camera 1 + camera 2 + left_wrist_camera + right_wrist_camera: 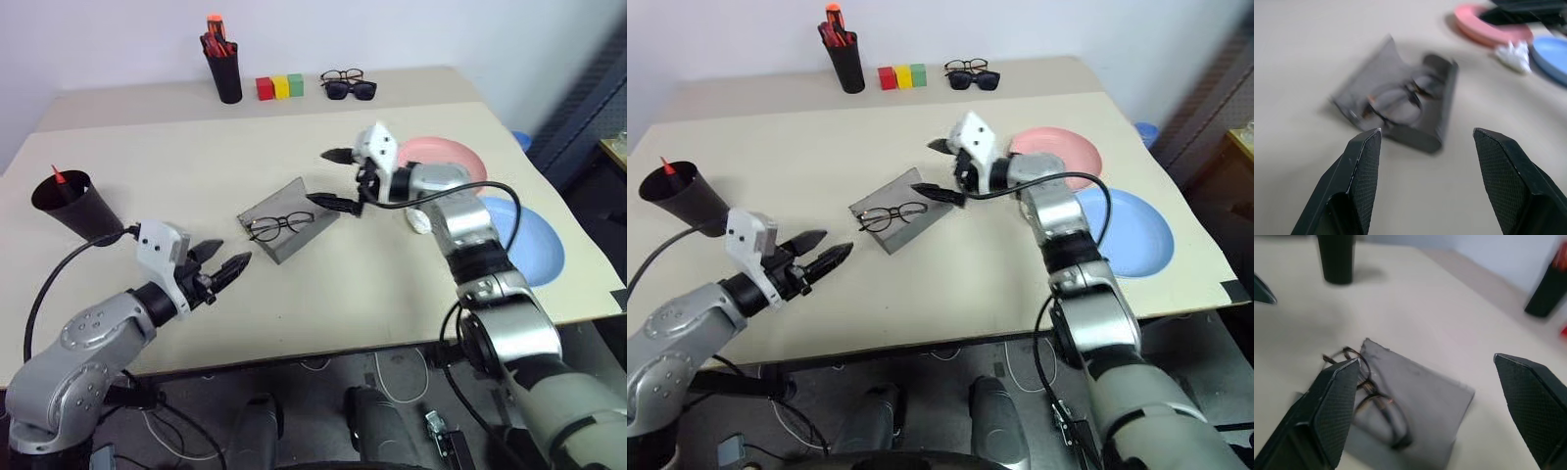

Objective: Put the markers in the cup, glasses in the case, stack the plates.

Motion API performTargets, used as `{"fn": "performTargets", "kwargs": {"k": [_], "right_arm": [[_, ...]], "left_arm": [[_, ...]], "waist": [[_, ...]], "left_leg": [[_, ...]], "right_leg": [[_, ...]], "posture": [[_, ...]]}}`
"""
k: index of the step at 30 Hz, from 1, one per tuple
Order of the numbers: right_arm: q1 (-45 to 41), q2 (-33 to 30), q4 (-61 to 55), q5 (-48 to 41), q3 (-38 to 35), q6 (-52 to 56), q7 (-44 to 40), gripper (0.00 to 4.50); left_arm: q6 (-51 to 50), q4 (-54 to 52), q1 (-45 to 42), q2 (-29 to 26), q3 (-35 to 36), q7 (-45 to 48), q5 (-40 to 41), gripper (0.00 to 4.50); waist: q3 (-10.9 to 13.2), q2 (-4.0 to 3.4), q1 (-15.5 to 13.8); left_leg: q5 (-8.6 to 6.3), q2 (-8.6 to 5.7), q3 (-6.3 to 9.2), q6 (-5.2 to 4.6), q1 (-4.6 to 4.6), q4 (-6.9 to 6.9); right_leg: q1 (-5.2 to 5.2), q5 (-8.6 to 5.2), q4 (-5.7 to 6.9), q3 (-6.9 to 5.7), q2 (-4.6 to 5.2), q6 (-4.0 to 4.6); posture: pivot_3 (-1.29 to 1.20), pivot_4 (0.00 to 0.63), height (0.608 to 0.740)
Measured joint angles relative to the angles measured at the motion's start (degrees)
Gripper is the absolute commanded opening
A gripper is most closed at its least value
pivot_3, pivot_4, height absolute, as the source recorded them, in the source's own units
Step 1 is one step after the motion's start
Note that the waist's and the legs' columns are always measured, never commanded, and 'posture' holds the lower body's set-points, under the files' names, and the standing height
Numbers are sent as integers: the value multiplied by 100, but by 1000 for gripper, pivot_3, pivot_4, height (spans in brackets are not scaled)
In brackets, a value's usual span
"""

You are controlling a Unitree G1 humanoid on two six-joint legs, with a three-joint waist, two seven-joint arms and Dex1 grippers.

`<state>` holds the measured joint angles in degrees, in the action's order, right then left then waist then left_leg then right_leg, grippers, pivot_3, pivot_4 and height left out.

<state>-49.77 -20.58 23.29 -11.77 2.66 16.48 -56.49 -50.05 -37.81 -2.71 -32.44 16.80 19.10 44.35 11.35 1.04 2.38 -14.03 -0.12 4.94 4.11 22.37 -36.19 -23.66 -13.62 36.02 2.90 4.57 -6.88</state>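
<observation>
- The glasses (279, 226) lie on the open grey case (287, 232), mid-surface (196, 137).
- Right gripper (336, 179) hovers just beside the case's far end, jaws spread wide, holding nothing.
- Left gripper (227, 262) sits near the case's other side, jaws parted and empty.
- The black cup (72, 203) (a red-tipped marker (58, 175) poking out) stands at the left edge.
- Pink plate (446, 157) and blue plate (534, 240) lie side by side, unstacked.

Lighting is bright, even and diffuse; shadows on the bench (196, 147) are soft. Both wrist views are motion-blurred, smearing the glasses (1400, 98) and case (1420, 396).
</observation>
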Motion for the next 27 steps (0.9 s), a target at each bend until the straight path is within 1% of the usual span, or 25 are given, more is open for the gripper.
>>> {"fn": "performTargets", "kwargs": {"k": [2, 4, 7, 10, 14, 17, 20, 23, 27], "right_arm": [[403, -67, -693, -224, -311, 723, 458, 4458], [828, -117, -1353, -346, -610, 1211, 935, 4458], [1417, -138, -2123, -487, -879, 1718, 1488, 4458], [1705, -135, -2591, -565, -1062, 2069, 1943, 4458], [1799, -120, -2938, -716, -1274, 2311, 2393, 4458], [2056, -81, -3247, -781, -1270, 2329, 2605, 4458], [2182, -61, -3329, -843, -1266, 2377, 2801, 4458], [2227, -52, -3375, -891, -1265, 2373, 2941, 4458], [2242, -40, -3393, -941, -1262, 2321, 3049, 4458]], "left_arm": [[-101, 166, -256, 78, -139, -128, -5, 3058], [-165, 384, -604, 217, -436, -222, -52, 3058], [-205, 752, -1089, 388, -963, -243, -256, 3058], [-234, 1127, -1500, 372, -1372, -182, -506, 3058], [-410, 1492, -1863, 115, -1726, -63, -841, 3058], [-760, 1663, -2205, -254, -1874, 18, -1025, 3058], [-869, 1669, -2366, -584, -1951, 274, -1129, 3058], [-845, 1628, -2370, -652, -2058, 509, -1183, 3058], [-1080, 1625, -2502, -585, -1966, 564, -1108, 3058]], "waist": [[0, 0, -5], [-1, 1, -20], [-1, 1, -3], [-1, 1, 48], [-1, 1, 44], [-1, 1, 19], [-1, 1, 19], [-1, 1, 14], [-1, 1, 16]], "left_leg": [[0, -1, 0, 0, 1, -2], [0, -1, 0, 0, 0, -6], [0, -1, -4, 0, -1, -11], [1, -1, -9, 0, -8, -8], [1, -1, -7, -1, -9, -4], [0, -1, -6, -1, -2, -2], [0, -2, -8, -1, 2, 1], [0, -2, -7, -1, 3, 5], [0, -2, -6, -1, 2, 2]], "right_leg": [[0, -2, 0, 0, 0, 4], [3, -8, -2, 0, -1, 13], [7, -8, -3, 2, -1, 13], [4, -8, 2, 5, -2, 13], [3, -9, 2, 5, -4, 11], [3, -11, -2, 5, -3, -1], [2, -10, -11, 5, -1, -6], [-1, -10, -10, 5, -1, -6], [0, -14, -9, 5, -1, 1]], "posture": [[0, 150, 740], [0, 150, 740], [0, 150, 740], [0, 150, 740], [0, 150, 740], [0, 150, 740], [0, 150, 740], [0, 150, 740], [0, 150, 740]]}}
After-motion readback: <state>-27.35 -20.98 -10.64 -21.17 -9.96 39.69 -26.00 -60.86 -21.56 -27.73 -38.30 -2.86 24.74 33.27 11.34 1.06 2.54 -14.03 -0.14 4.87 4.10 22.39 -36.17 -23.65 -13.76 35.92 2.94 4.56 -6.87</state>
